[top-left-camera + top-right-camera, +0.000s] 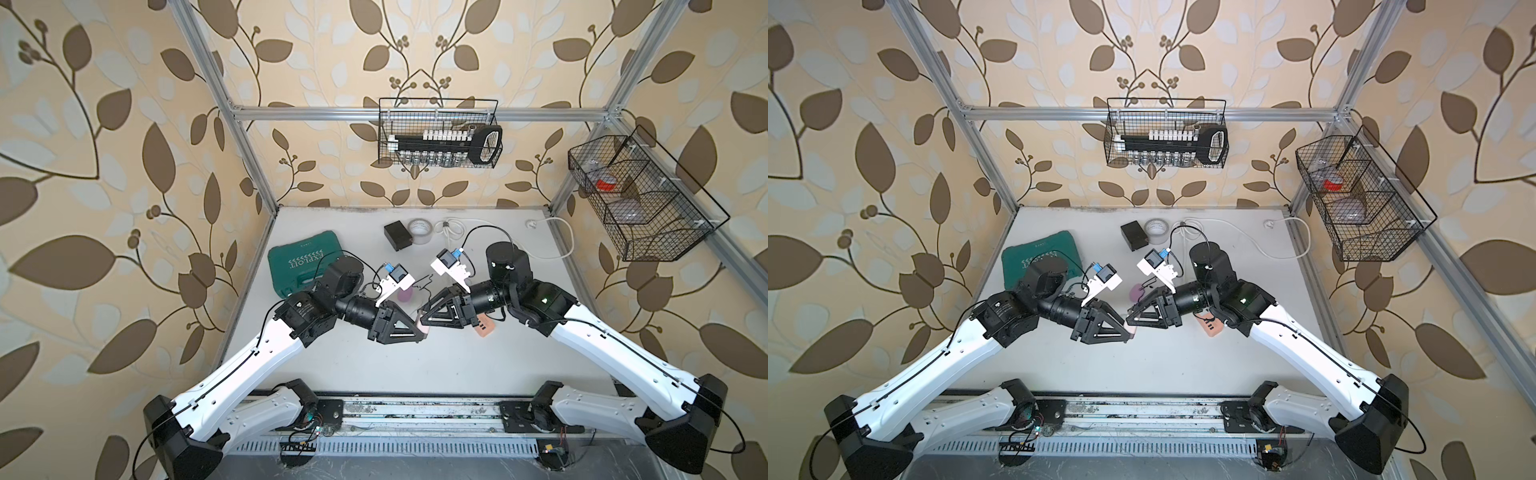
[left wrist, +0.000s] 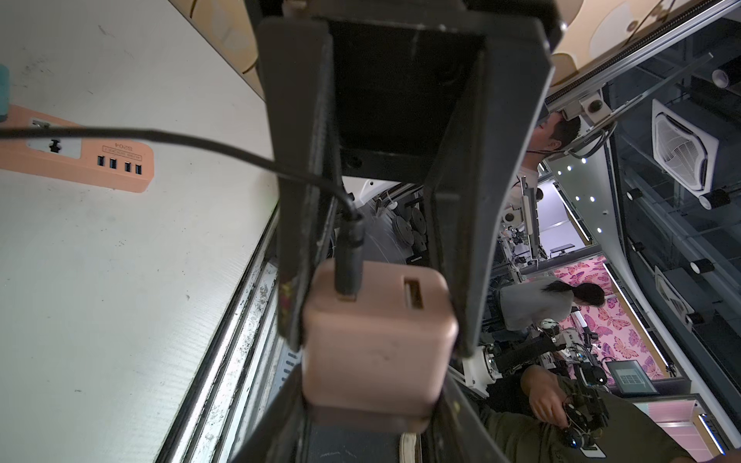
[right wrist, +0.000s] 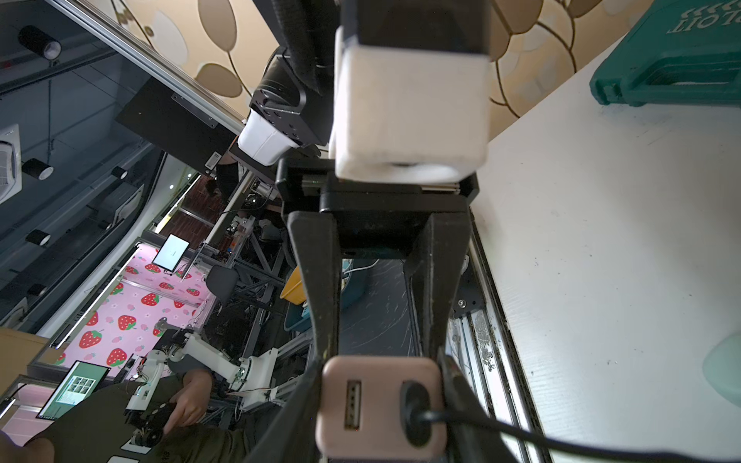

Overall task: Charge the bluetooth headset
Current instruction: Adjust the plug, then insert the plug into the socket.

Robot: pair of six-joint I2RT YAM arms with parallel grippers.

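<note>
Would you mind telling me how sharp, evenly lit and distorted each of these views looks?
In both top views: even light, wide-angle distortion leaning the frame posts outward. Left wrist view: pink adapter close and soft, power strip sharper. Right wrist view: white camera housing blurred, table bright.

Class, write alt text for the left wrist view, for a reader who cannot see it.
A pink charger block, black cable plugged into one of its two ports, is held between dark jaws. An orange power strip lies on the white table.
</note>
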